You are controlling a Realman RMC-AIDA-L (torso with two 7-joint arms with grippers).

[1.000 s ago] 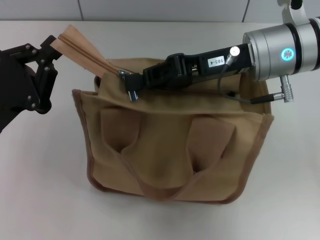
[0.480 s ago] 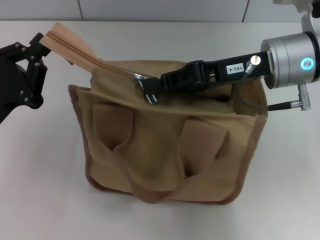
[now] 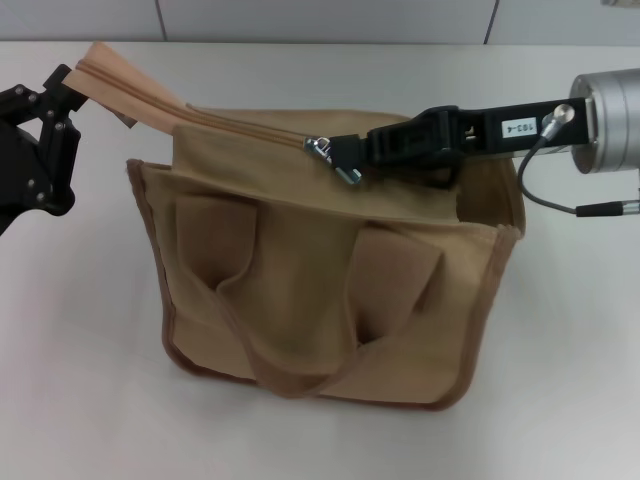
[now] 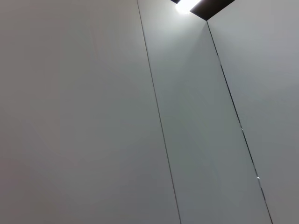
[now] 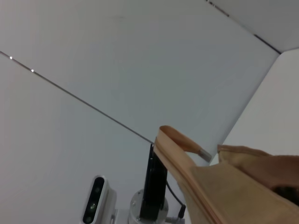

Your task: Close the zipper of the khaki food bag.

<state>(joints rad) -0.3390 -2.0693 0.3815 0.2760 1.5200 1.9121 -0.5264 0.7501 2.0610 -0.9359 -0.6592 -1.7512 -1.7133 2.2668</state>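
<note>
1. Silver metal, the slider (image 3: pixel 322 147) of the zipper (image 3: pixel 245 132) is pinched in my right pincer (image 3: pixel 345 158), which has drawn it rightward to about mid-top of the khaki food bag (image 3: pixel 320 290); roughly half remains open.
2. My left pincer (image 3: pixel 62 88) holds the zipper's tail end (image 3: pixel 100 62) clamped and taut, now farther left.
3. The unclosed stretch lies hidden beneath my right arm; my left wrist view shows only wall.

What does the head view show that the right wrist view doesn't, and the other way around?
Only the head view shows the right gripper shut on the silver slider, the whole khaki food bag, and its handles. The right wrist view shows more of the wall panels. Both show the zipper tape's raised end.
</note>
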